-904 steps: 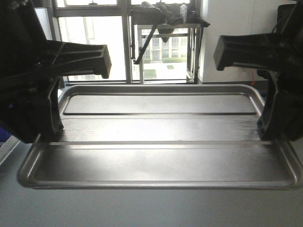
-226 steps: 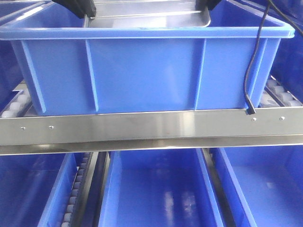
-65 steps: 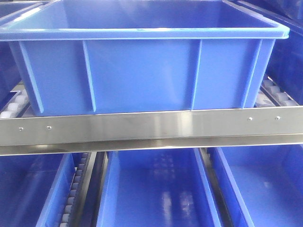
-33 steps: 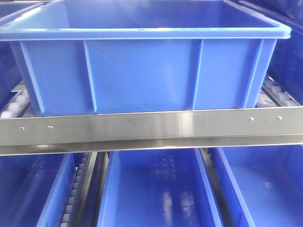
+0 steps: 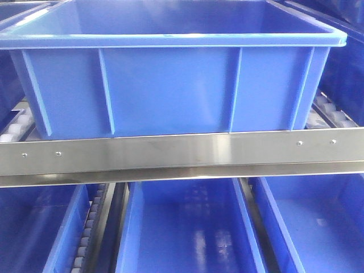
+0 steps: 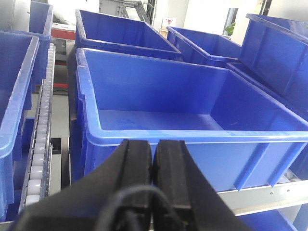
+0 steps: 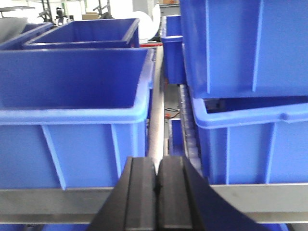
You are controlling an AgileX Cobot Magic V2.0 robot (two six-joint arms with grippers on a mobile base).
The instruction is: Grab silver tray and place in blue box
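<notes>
Gone from the front view are both arms, the dangling cable and the silver tray that showed above the rim of the blue box [image 5: 170,85]. That box sits on the steel rail [image 5: 182,152], with more bins below it. Its floor looks bare in the left wrist view, so I cannot tell where the tray lies. The left gripper [image 6: 153,159] and right gripper [image 7: 157,185] are held back from the box, jaws pressed together, holding nothing.
</notes>
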